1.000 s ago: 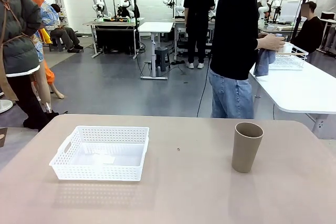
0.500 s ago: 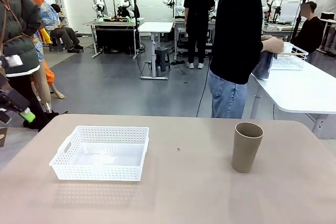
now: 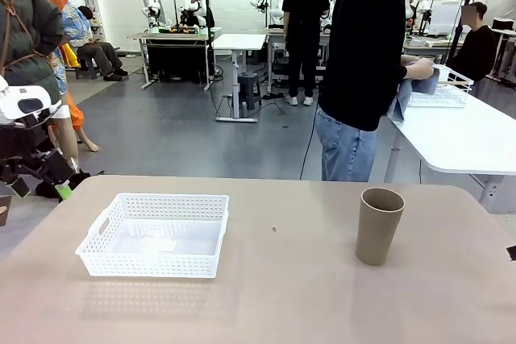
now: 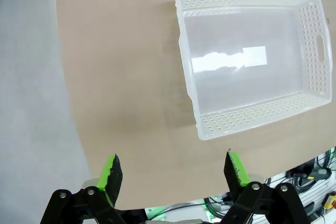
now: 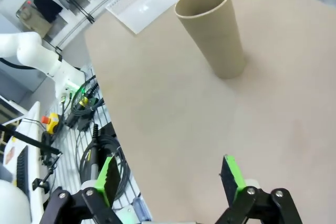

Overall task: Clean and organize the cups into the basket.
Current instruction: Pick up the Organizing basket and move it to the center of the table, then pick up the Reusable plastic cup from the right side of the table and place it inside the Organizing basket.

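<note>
The basket (image 3: 149, 264) looks glossy white plastic, the cup (image 3: 379, 227) matte, the table (image 3: 290, 296) apparently smooth laminate.

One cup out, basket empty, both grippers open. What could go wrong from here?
1. The tan cup is tall, narrow-based and stands alone; a glancing approach by the open right gripper could tip it and let it roll.
2. The basket looks light and sits loose near the left gripper; a bump, or a cup landing on its rim, may shove it.
3. The person faces another table and may turn back into the arms' reach mid-move.
</note>
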